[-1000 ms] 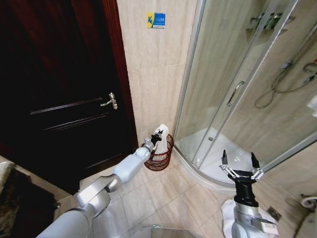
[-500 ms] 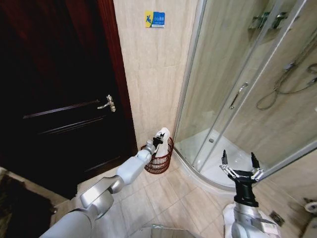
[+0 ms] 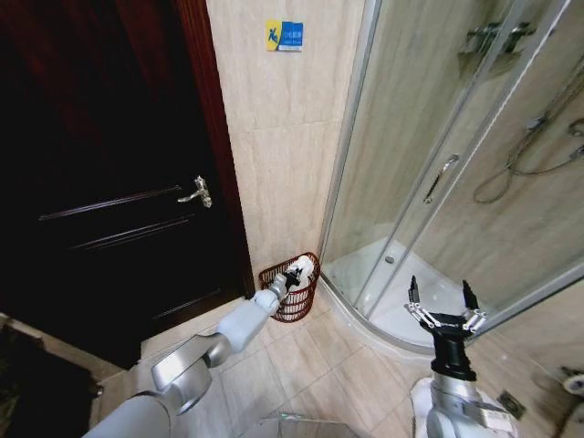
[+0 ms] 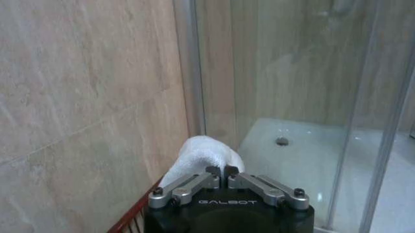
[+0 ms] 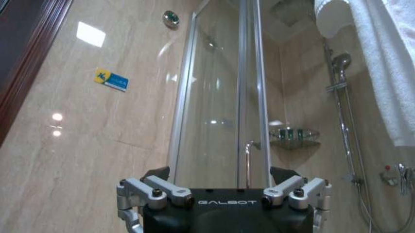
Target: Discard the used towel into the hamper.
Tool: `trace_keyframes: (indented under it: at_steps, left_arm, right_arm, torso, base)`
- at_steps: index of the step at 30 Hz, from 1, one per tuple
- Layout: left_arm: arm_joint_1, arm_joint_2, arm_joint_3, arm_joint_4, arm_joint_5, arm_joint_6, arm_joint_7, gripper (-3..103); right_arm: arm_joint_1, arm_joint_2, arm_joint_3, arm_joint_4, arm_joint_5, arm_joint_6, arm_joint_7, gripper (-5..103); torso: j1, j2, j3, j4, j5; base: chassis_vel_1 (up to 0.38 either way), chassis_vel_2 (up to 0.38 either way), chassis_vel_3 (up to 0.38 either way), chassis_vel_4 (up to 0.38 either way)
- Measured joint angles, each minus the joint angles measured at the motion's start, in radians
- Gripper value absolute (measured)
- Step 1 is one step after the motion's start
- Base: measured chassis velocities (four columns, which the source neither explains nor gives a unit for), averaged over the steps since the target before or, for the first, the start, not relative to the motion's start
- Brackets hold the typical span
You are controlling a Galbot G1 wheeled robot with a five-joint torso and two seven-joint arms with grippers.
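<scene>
Reaching far out and low, the robot's left arm stretches across the floor tiles to the corner beside the dark brown wooden door (image 3: 109, 182). The left gripper (image 3: 290, 279) hangs right over the open top of the small round red-brown wire hamper (image 3: 294, 306). Its jaws are pressed together, pinching the soft white cloth towel (image 3: 301, 270). In the left wrist view the towel (image 4: 202, 156) bunches up in a lump just past the jaws, and a bit of the hamper's red rim (image 4: 135, 219) peeks out below. The towel looks to be partly down inside the hamper, so it is held there so that it would drop straight in and not land on the floor. The hamper stands on the floor against the pale tan tiled wall (image 3: 283, 155), tucked between the door and the curved glass shower stall (image 3: 438, 182).

Further right, the right gripper (image 3: 442, 307) waits upright, well apart from the hamper. Its jaws are spread wide and hold nothing, since this job needs one arm.
</scene>
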Motion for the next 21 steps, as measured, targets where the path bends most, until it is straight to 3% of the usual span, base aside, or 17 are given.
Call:
trace_keyframes:
  at_steps: [6, 10, 21]
  left_arm:
    - [0.008, 0.042, 0.052, -0.020, -0.007, 0.003, -0.019, 2]
    - [-0.011, 0.082, 0.152, -0.023, -0.043, 0.019, -0.056, 2]
    - [-0.069, 0.093, 0.275, -0.012, -0.102, 0.047, -0.100, 2]
  right_arm:
    - [0.000, 0.000, 0.000, 0.000, 0.000, 0.000, 0.000, 100]
    - [0.000, 0.000, 0.000, 0.000, 0.000, 0.000, 0.000, 100]
    - [0.000, 0.000, 0.000, 0.000, 0.000, 0.000, 0.000, 100]
  torso:
    - [0.000, 0.000, 0.000, 0.0002, 0.0000]
    - [0.000, 0.000, 0.000, 0.0003, 0.0000]
    - [0.001, 0.000, 0.000, 0.0000, -0.0001]
  base:
    - [0.000, 0.000, 0.000, 0.000]
    - [0.000, 0.000, 0.000, 0.000]
    - [-0.040, 0.036, 0.048, -0.048]
